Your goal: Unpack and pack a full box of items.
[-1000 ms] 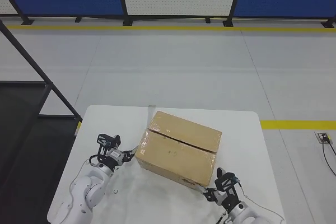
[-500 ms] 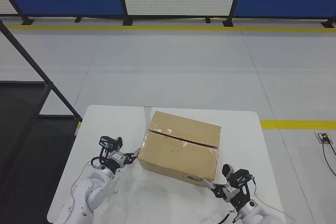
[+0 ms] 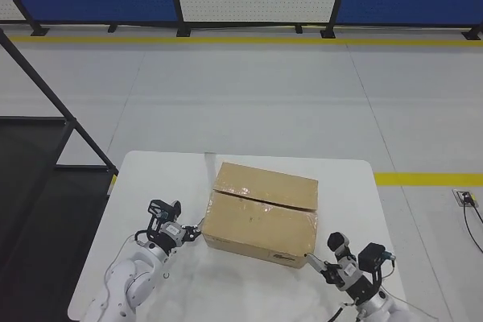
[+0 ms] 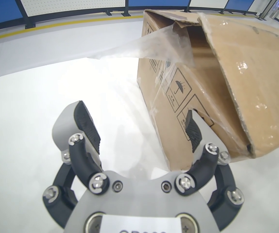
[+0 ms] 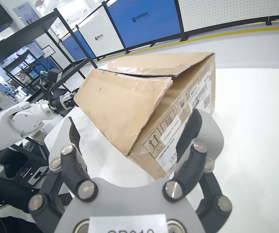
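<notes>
Left gripper (image 4: 139,128): jaws apart, nothing between them, low over the table at the left end of the box. One pad (image 4: 192,132) sits close against that end wall; whether it touches is unclear.
Right gripper (image 5: 134,134): jaws apart and empty, at the box's near right corner, facing the labelled end wall.
Risk, sliding: the box (image 3: 262,213) stands free on a smooth top. A push or pull from one end alone would probably swing or skid it rather than open it, so the other arm needs to brace it.
Risk, tape: the clear tape (image 4: 139,49) hangs loose from the left end and stretches away from the box. It could stick to a rubber pad or drag the flap back down.
Risk, flaps: a gripper closing on a thin edge near the creased corners could tear the card or slip off.
Near flap (image 5: 120,100): tilted up toward the centre seam, glossy with tape.
Far flap (image 5: 158,61): also raised, and meets the near flap like a shallow roof with a narrow gap between them.
Box, place: about the middle of the table, turned a little askew, upright on its base.
Box, contents: hidden. The openings under the flaps at both ends show only dark interior, so how full it is cannot be told.
Table (image 3: 145,173): white, carrying the box.
Stage, as a judgement: opening has barely begun and nothing is out.
</notes>
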Tool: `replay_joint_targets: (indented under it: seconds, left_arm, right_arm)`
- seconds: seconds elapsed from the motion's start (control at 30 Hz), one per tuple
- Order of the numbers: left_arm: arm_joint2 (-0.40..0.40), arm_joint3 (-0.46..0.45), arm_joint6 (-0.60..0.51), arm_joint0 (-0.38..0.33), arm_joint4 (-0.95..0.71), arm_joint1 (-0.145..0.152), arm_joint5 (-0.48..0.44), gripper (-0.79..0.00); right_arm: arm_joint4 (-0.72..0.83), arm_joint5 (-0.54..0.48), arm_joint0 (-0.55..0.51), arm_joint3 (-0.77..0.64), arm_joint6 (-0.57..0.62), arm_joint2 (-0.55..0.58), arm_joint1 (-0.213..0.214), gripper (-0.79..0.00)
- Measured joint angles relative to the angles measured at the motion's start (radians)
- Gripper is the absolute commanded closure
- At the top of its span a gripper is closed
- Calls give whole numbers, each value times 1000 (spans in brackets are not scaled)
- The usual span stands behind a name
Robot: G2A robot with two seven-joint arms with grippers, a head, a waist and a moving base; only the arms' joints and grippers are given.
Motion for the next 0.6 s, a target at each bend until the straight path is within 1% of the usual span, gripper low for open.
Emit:
replay_joint_targets:
  seconds: [0.13, 0.17, 0.2, 0.27, 0.37, 0.6]
  left_arm:
    - [13, -5, 0, 7, 2, -2, 5, -785]
    - [15, -5, 1, 7, 3, -3, 6, -785]
    - [18, -5, 2, 7, 3, -3, 7, -785]
    - [23, -3, 2, 5, 4, -4, 8, -785]
    - [29, -2, 0, 1, 5, -6, 8, -785]
    - [42, -4, -3, -7, 4, -9, 9, -785]
  right_arm:
    - [-11, -48, -18, 4, 91, 28, 10, -785]
    - [-18, -46, -22, 2, 109, 38, 13, -785]
    - [-32, -31, -27, -3, 121, 47, 14, -785]
    - [-70, 37, -39, -21, 131, 55, 14, -785]
    - [-117, 126, -39, -29, 145, 37, 10, -785]
    - [-158, 214, 10, 14, 178, -11, 3, -785]
